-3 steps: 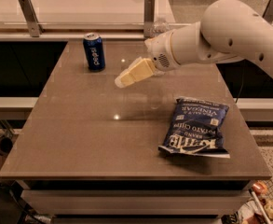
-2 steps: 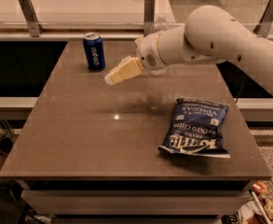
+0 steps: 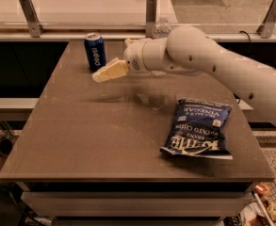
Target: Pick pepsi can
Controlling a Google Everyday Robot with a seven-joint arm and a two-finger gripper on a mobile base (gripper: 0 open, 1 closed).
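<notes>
My tool [image 3: 107, 72]: cream-coloured, at the end of my white arm [image 3: 208, 65], pointing leftward and slightly down, held above the worktop [image 3: 104, 140] with its faint shadow on the surface below
Tool state: I cannot tell whether it is spread or pressed together; it shows as one pale shape from this side, and nothing is pinched in it
Pepsi can [image 3: 94, 51]: upright near the far edge of the worktop, just beyond my tool's tip and a little to its left; dark blue with a silver top and white lettering running down its side; my tool is close beside it, not around it
Chip bag [image 3: 198, 131]: lying flat on the worktop, well apart from my tool, off toward the near right behind the tip; dark blue with white print
Clear bottle [image 3: 161, 28]: only its top shows above my arm, behind my tool's wrist at the far edge
Worktop: brown-grey and flat, carrying the can, the bag and the bottle
</notes>
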